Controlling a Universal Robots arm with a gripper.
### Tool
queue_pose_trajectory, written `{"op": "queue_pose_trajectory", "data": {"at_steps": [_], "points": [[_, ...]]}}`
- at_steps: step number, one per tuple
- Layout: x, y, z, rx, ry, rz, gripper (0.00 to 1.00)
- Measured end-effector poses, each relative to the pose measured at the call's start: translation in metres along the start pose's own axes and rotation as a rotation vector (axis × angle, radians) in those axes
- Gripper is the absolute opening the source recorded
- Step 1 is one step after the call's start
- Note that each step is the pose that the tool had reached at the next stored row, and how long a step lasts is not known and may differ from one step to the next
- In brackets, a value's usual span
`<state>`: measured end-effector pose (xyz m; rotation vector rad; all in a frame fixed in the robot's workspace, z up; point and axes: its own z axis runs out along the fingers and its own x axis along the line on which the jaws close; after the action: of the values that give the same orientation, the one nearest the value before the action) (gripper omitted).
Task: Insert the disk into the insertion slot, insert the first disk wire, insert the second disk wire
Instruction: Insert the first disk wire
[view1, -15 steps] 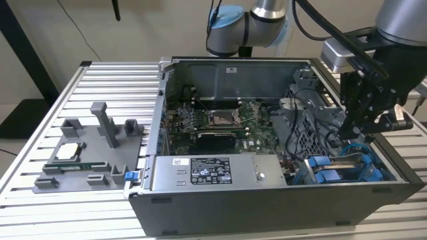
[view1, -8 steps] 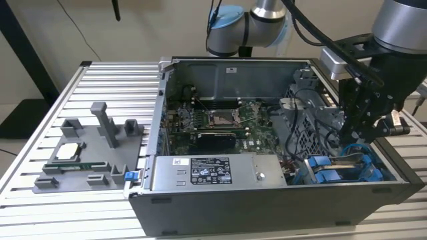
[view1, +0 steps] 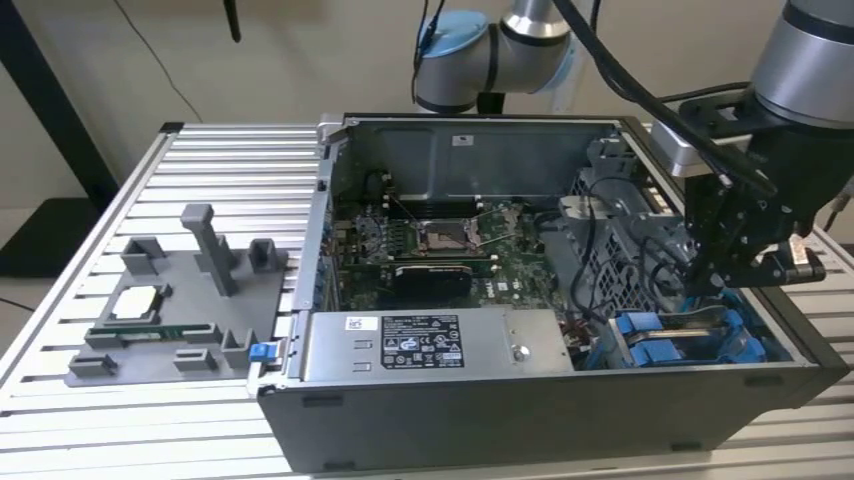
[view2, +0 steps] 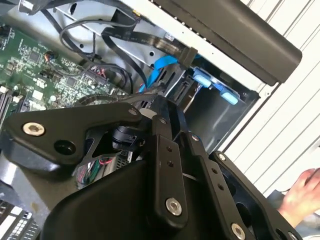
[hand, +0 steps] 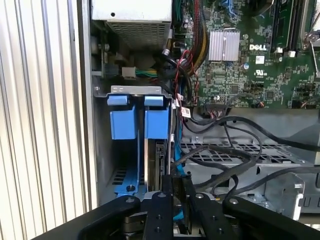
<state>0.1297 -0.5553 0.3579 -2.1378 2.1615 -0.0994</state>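
You find the gripper (view1: 707, 283) lowered into the open computer case (view1: 534, 420) at the exterior view's right, over the drive-bay corner. The disk (hand: 156, 122) sits in the insertion slot (hand: 135, 90), and its blue carrier tab stands just beside a second blue carrier (hand: 122, 120) in the same bay. In the first wrist view the gripper (hand: 176, 178) is directly at the disk's exposed edge. Its jaws are pressed close together on a blue wire (hand: 175, 159) that runs between them. The second wrist view shows the gripper (view2: 157, 102) at the same wire (view2: 162, 64), which bends up toward the bay. Loose black cables (hand: 225, 160) lie across the perforated metal cage (hand: 235, 150) next to the gripper. You see the motherboard (view1: 427, 235) on the case floor and the labelled power-supply box (view1: 427, 345) near the front wall. The case rests on a ribbed bench (view1: 200, 160), with a grey fixture tray (view1: 174, 300) of parts well apart at the exterior view's left. A person's hand (view2: 305, 187) appears blurred outside the case.
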Motion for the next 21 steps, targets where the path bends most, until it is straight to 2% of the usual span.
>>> {"op": "queue_pose_trajectory", "data": {"at_steps": [9,17,21], "points": [[0.0002,-0.0023,0.0017,-0.0001,0.0001,0.000,0.00],[0.0008,-0.0063,0.0099,-0.0001,0.0000,0.000,0.00],[0.0045,-0.0068,0.0118,-0.0001,-0.0001,0.000,0.00]]}}
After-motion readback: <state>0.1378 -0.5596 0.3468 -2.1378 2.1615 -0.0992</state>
